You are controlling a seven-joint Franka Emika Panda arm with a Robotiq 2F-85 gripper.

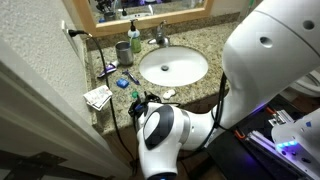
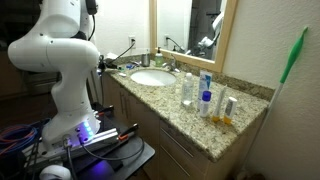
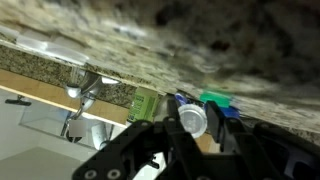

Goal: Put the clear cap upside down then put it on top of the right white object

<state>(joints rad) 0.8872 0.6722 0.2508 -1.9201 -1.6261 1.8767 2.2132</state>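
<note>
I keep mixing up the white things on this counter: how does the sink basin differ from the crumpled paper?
The sink basin is a smooth oval, while the crumpled paper is irregular and creased. The basin is far larger than the paper. The basin is plain white and set into the counter, whereas the paper carries dark print and lies loose on top near the counter's edge. Both are mainly white.

Warm, dimmish light shines bright off the sink (image 1: 172,66); the wrist view is badly blurred.
</note>
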